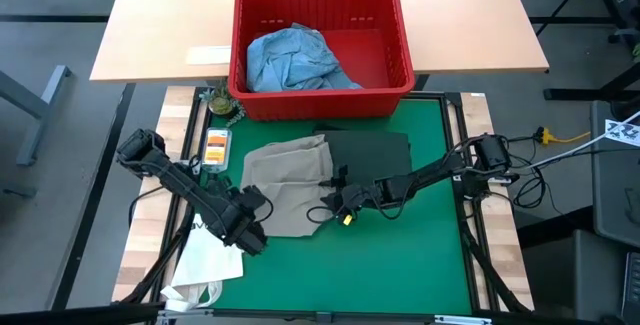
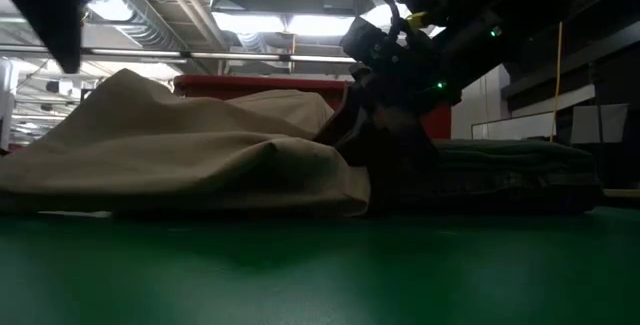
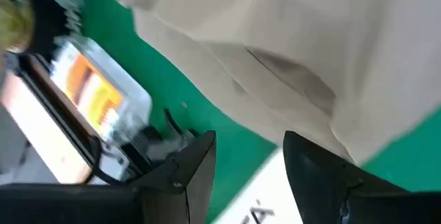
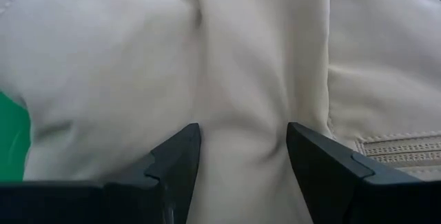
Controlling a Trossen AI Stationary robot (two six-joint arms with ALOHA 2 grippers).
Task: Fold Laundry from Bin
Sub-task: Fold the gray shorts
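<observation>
Smooth green mat (image 1: pixel 400 255), then the ribbed red bin (image 1: pixel 322 53) behind it holding crumpled blue denim (image 1: pixel 295 60). Soft khaki cloth (image 1: pixel 285 190) lies rumpled mid-mat — right gripper (image 1: pixel 335 203) spread over it, left gripper (image 1: pixel 250 227) apart, empty, just beside its edge.

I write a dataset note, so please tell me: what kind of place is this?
Probably a robotics lab or workshop, not a home: exposed ceiling ducts and strip lights, a green mat on a workbench, and cables beside the rig.
</observation>
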